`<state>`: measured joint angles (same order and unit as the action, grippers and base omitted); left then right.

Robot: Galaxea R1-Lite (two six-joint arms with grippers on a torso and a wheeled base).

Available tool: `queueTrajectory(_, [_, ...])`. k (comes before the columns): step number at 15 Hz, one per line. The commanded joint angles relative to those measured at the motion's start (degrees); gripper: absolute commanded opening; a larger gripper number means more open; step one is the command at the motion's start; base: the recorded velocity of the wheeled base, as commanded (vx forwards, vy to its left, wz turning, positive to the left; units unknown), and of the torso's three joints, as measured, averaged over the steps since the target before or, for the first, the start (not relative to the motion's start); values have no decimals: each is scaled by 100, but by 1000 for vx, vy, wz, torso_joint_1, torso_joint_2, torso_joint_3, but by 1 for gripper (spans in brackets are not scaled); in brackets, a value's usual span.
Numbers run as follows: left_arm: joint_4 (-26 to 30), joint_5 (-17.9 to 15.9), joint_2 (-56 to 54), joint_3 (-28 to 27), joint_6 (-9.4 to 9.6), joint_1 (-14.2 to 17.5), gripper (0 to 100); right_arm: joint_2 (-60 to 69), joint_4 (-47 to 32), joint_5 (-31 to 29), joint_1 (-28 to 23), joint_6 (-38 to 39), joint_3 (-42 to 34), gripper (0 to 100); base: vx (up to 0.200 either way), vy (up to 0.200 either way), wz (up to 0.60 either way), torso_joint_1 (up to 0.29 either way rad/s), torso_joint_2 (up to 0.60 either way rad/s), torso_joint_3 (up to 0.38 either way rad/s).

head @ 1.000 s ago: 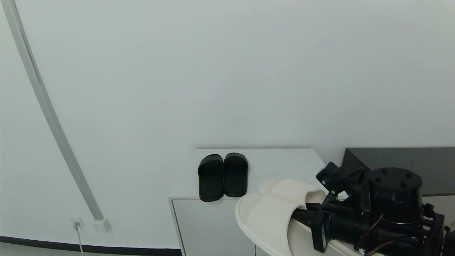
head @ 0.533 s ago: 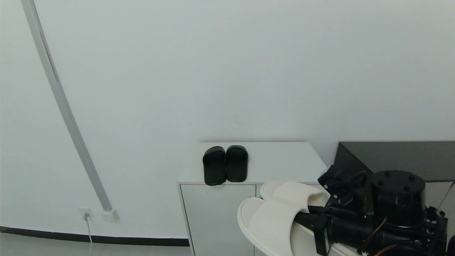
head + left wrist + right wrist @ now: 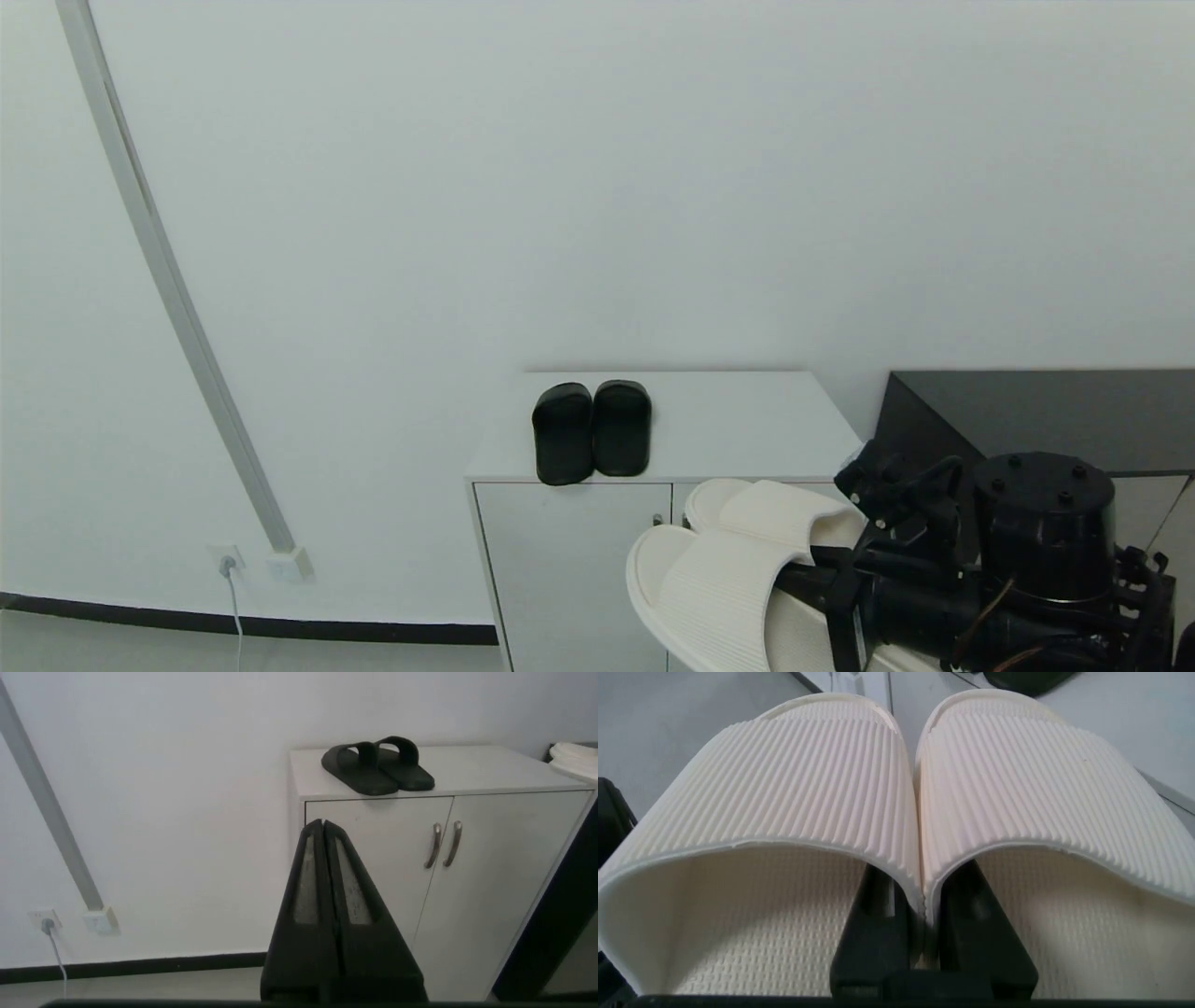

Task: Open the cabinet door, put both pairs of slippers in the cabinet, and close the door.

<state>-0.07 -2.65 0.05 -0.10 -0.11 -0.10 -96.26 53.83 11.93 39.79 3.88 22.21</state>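
A pair of black slippers (image 3: 591, 431) lies side by side on top of the white cabinet (image 3: 738, 420), near its front left edge. They also show in the left wrist view as black slippers (image 3: 378, 765). The cabinet's two doors are closed, with their handles (image 3: 445, 845) meeting in the middle. My right gripper (image 3: 805, 566) is shut on a pair of white ribbed slippers (image 3: 728, 579), held together in front of the right door. The right wrist view shows the white slippers (image 3: 915, 812) pinched at their touching inner walls. My left gripper (image 3: 324, 835) is shut and empty, facing the cabinet from a distance.
A dark panel (image 3: 1036, 420) stands right of the cabinet. A grey conduit (image 3: 168, 280) runs down the wall to a socket (image 3: 227, 563) with a plugged cable. A black baseboard (image 3: 280, 630) lines the floor left of the cabinet.
The head view has shifted: the cabinet now looks smaller and farther off, with more of its doors showing. The white slippers in my right gripper sit slightly lower in the picture.
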Motion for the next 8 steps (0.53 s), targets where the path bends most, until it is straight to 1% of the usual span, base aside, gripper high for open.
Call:
queueTrajectory(1, [-1, -8, -5, 1, -7, 1, 0, -25, 4, 2, 2, -1, -6, 0, 0, 0, 0, 0, 0, 0])
queueTrajectory(5, [-1, -17, 4, -8, -7, 1, 0, -33, 4, -16, 2, -1, -15, 0, 0, 0, 0, -10, 19, 18])
queueTrajectory(8, [16, -26, 4, -8, -7, 1, 0, -42, -4, -7, 2, -1, -15, 0, 0, 0, 0, -139, 320, 172])
